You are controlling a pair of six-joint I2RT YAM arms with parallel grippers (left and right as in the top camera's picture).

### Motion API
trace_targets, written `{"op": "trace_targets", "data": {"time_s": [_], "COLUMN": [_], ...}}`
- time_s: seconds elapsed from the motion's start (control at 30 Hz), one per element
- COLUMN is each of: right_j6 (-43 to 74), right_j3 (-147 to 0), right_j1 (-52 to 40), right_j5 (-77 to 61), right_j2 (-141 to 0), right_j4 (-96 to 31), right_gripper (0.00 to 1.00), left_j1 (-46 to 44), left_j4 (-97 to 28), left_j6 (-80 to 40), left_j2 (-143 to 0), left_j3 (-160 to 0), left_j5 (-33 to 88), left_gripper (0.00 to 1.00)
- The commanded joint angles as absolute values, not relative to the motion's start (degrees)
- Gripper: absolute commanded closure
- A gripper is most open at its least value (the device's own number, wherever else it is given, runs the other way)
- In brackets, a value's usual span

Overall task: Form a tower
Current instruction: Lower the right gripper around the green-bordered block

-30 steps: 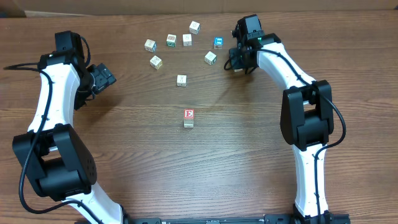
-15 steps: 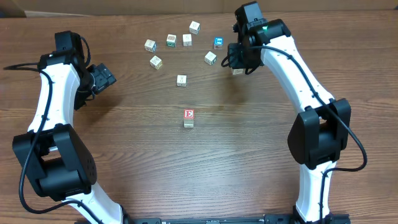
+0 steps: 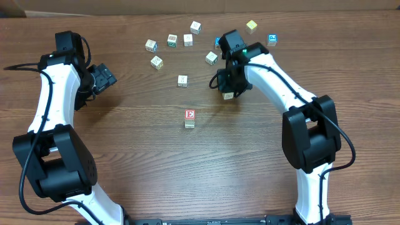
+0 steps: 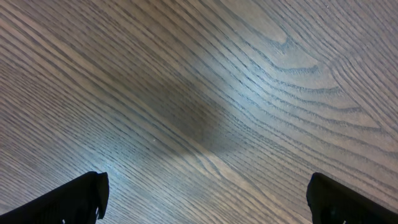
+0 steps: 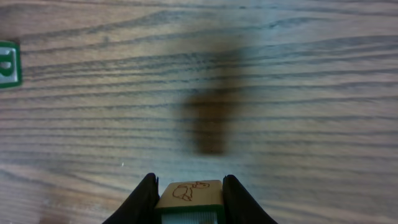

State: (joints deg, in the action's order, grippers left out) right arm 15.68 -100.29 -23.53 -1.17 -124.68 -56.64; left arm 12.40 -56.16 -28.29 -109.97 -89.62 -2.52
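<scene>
Right gripper (image 3: 229,91) is clamped on a pale cube (image 5: 189,194), with the fingers (image 5: 144,199) tight on both its sides. The cube's upper face has a small brown line drawing with a green edge below it. It looks to be off the worktop (image 3: 250,162): the wrist view shows a dark shadow (image 5: 211,127) on the wood grain beyond it, not touching. A green-framed cube (image 5: 7,65) is clipped at the left edge of that view. The tower (image 3: 190,119) stands left of and nearer than the right gripper, around mid-worktop and clear of it. It is one cube wide, has a red-framed E face on top, and at least one more cube shows under it from above. A single cube (image 3: 182,80) sits just beyond the tower. Loose cubes are spread along the far side: four in a far-left cluster (image 3: 172,40), one at (image 3: 156,62), and one (image 3: 212,58) just beside the right arm with a blue one (image 3: 218,42) partly hidden behind it. Right of the arm are a yellowish cube (image 3: 251,25) and another blue one (image 3: 272,39). Left gripper (image 3: 105,77) is at the far left, well apart from all the cubes. Its jaws are wide apart over bare wood, and its wrist view shows only its fingertips (image 4: 84,196) at the bottom corners.
</scene>
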Motion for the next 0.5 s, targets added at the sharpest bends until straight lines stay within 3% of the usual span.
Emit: {"op": "trace_targets", "data": {"time_s": [0.0,0.47], "right_j6": [16.32,16.14], "right_j3": [-97.58,-96.71], "right_j1": [-24.08,-24.05], "right_j5": [1.04,7.01], "right_j2": [-124.29,-124.31], "right_j4": [-53.71,-48.93], "right_gripper": [0.74,0.73], "left_j1": [12.25,12.25], "left_j4": [-56.12,-56.12], "left_j6": [-27.64,-27.64], "left_j2": [-110.26,-110.26], "left_j3": [-90.11,-90.11], "left_j5": [-2.52,-2.50], "left_gripper": [0.00,0.00]}}
